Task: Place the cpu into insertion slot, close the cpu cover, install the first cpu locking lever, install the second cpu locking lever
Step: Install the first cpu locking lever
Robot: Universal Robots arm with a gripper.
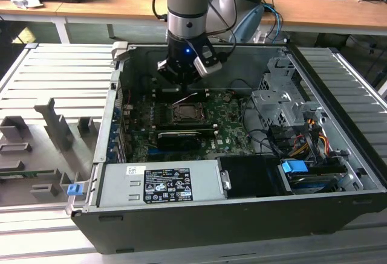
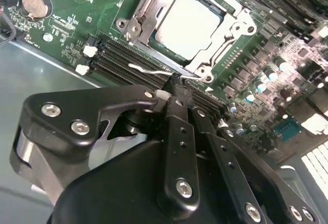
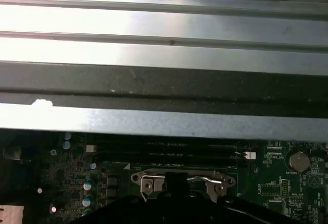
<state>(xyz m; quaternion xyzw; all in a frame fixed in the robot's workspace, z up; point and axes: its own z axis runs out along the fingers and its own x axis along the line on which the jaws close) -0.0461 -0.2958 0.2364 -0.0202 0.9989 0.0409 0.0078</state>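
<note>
hand (image 2: 177,80) at a locking lever (image 2: 148,70) beside covered cpu (image 2: 189,24)

In the second wrist view the gripper's (image 2: 177,88) black linkage covers the motherboard (image 2: 77,8) below the socket, and the jaws meet over a thin wire lever (image 2: 148,71); whether they pinch it or just touch it cannot be told. The cpu (image 2: 190,21) is glared white, its surface unreadable, and the cpu cover (image 2: 225,39) runs off the picture's top edge. In the first wrist view the insertion slot (image 3: 179,183) is half hidden behind the dark gripper body at the bottom edge. In the exterior view the arm (image 1: 187,10) is cut off at the top, and the socket area (image 1: 190,114) is too small to tell any lever's position.
</note>
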